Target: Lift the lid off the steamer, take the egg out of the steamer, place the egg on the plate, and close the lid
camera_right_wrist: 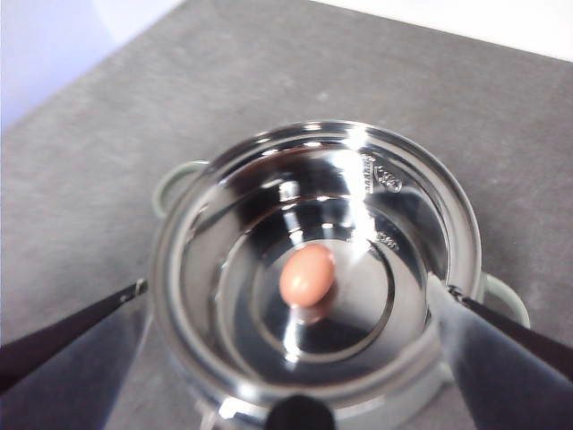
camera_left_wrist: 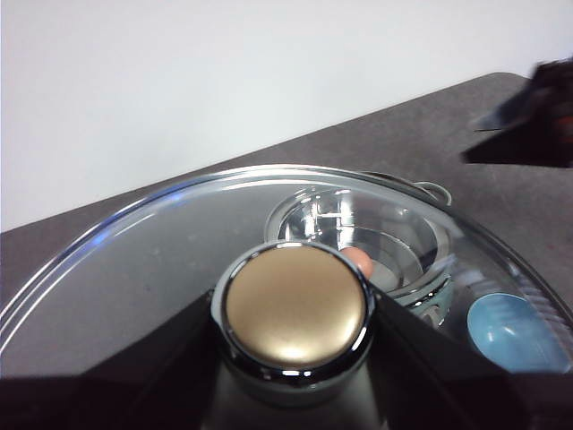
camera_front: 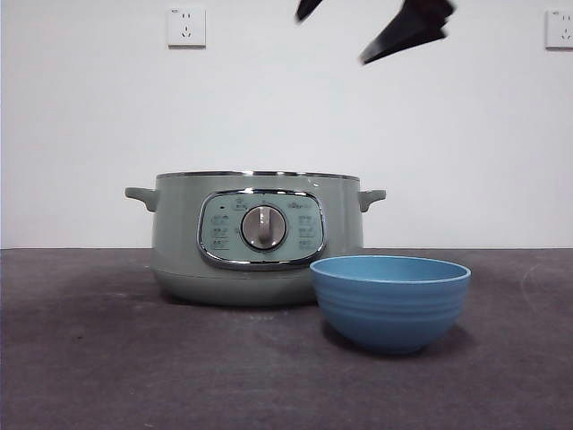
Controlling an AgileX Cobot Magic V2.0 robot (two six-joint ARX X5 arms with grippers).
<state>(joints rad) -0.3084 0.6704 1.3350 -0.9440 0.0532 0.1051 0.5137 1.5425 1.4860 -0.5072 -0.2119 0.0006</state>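
The steamer stands uncovered on the table, its steel bowl showing from above. The egg lies in the middle of that bowl. My right gripper hangs open high above the pot, a jaw out to either side of the egg; its black tips show at the top of the front view. My left gripper is shut on the knob of the lid, held in the air away from the pot. Through the glass I see the steamer, the egg and the plate. The plate stands empty in front of the pot's right side.
The dark table runs back to a white wall with two sockets. In the left wrist view the right gripper shows as a dark blur over the table's far side.
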